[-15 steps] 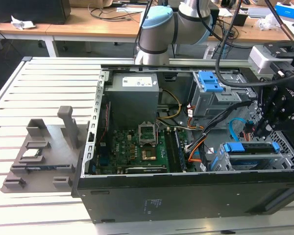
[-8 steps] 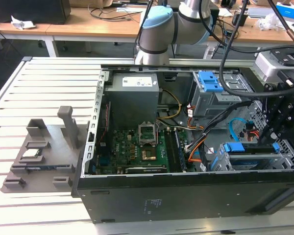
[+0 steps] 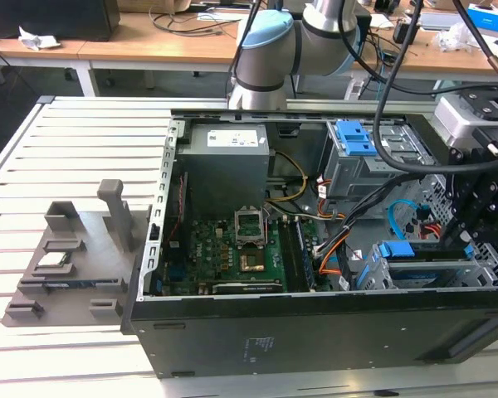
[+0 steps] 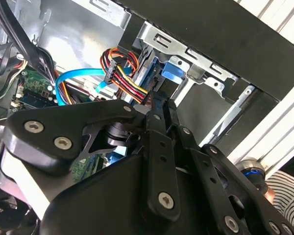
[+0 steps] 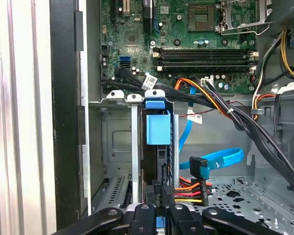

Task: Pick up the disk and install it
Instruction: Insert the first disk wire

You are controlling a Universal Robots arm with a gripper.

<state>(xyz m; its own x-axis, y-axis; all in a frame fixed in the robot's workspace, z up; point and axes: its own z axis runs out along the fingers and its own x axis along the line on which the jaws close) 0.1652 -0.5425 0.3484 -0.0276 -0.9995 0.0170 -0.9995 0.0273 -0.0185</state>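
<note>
The disk (image 5: 158,147) stands edge-on in a slot of the silver drive cage (image 5: 116,142) at the near right corner of the open computer case (image 3: 315,332). Its blue rail and tab (image 5: 158,128) face the motherboard. In the exterior view the disk (image 3: 422,251) shows as a dark slab with blue ends. My gripper (image 5: 159,216) is at the disk's end away from the motherboard, with a black finger on each side of it and the jaws closed on its thin edge. In the second wrist view my gripper (image 4: 155,105) points into the cage beside the blue rail (image 4: 153,73).
A blue data cable (image 5: 220,159) and a red-orange-yellow power plug (image 5: 188,188) hang close beside the disk's slot. The motherboard (image 3: 241,249), a grey power-supply box (image 3: 228,162) and a second cage with a blue latch (image 3: 354,137) occupy the case. A grey fixture (image 3: 75,257) sits at the exterior view's left.
</note>
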